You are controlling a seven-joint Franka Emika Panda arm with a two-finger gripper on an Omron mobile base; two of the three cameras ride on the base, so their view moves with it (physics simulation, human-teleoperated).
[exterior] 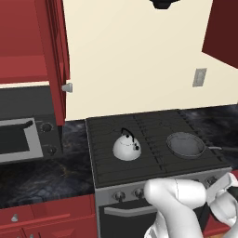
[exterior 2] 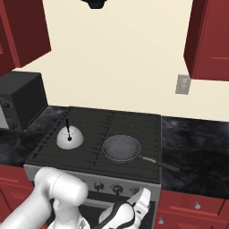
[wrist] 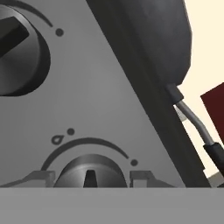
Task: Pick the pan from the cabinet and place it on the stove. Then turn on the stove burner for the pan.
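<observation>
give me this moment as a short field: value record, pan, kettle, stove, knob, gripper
pan: on the front right burner of the stove, upright, handle pointing right past the cooktop edge
kettle: white, on the front left burner, apart from the pan
stove: black cooktop, grey steel front with a row of knobs
knob: round, dark, at the bottom of the hand view, between the finger tips
gripper: low at the stove front, jaws either side of the knob; contact unclear
cabinet door: red, swung open
</observation>
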